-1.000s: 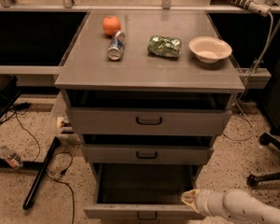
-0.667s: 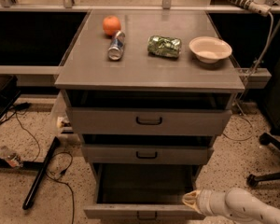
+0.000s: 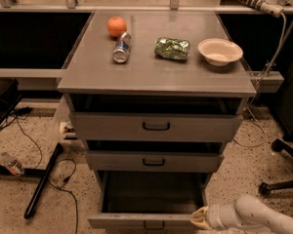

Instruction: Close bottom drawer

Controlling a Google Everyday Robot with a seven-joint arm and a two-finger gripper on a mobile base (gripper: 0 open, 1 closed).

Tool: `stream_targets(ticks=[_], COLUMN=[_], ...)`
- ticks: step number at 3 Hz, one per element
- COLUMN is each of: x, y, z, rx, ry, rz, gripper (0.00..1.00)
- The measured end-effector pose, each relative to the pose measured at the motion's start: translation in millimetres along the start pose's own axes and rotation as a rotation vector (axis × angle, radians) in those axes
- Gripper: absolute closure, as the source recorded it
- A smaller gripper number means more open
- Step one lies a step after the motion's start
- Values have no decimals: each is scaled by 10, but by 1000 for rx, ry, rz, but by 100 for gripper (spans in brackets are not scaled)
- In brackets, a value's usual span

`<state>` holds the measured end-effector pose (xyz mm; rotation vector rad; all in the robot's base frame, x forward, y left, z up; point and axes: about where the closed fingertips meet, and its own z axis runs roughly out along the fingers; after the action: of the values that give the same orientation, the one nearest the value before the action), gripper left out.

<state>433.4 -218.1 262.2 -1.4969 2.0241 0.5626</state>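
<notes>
I see the bottom drawer [image 3: 136, 221] pulled well out toward me, dark inside, its front panel at the near edge of view. My gripper [image 3: 200, 218] sits at that panel's right end; it is shut. Speckled floor [image 3: 244, 174] lies open to the right.

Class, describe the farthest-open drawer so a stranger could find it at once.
Find the grey cabinet with a can and bowl on top. Of its three drawers, take the bottom drawer, nearest the floor, beside the robot's gripper. Unlike the two above, it is pulled far out, showing a dark inside.
</notes>
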Motion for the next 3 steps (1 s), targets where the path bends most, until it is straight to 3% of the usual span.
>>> stream_targets(ticks=[3], x=[62], y=[370], z=[310], rx=[-153], ry=[22], rz=[-37], gripper=[100])
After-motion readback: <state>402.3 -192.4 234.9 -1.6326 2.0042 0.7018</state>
